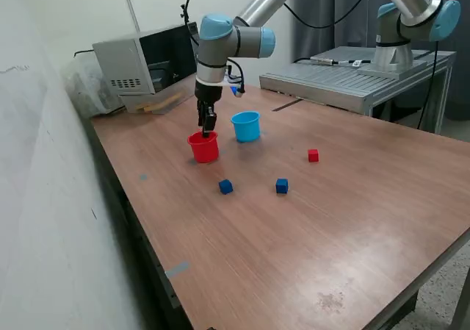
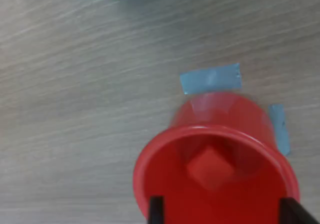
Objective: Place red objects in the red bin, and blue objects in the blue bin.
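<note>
A wooden worktop carries the scene, described from its near edge to its far edge. Nearest, toward the middle, sit two small dark blue cubes, apart from each other. A little farther, toward the exterior view's right, lies one red cube on its own. Beyond the blue cubes stands the red cup, with the light blue cup just beside it, nearer the far edge. The end effector hangs directly over the red cup, its tips at the rim. The wrist view shows its fingers spread wide and empty, and a second red cube resting inside the red cup. Risk: with the tips so low at the rim, a sideways move before rising could catch the red cup and tip it, spilling the cube
</note>
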You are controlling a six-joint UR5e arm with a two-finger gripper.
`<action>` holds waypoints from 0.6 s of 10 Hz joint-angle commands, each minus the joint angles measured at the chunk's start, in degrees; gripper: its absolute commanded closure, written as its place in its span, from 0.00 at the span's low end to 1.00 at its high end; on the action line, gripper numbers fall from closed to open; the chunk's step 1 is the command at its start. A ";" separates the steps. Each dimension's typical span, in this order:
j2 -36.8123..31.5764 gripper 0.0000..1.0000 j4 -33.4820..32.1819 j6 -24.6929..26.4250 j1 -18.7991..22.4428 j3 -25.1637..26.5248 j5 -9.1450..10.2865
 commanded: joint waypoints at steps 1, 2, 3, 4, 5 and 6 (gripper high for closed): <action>-2.63 0.00 0.03 -7.09 1.32 0.99 0.38; -5.17 0.00 0.38 -10.72 2.63 1.77 0.13; -7.20 0.00 1.26 -13.10 3.26 2.74 0.12; -9.39 0.00 2.57 -18.78 4.48 4.05 0.47; -11.68 0.00 4.85 -22.49 5.45 6.76 0.56; -13.88 0.00 7.04 -26.01 6.50 10.10 0.82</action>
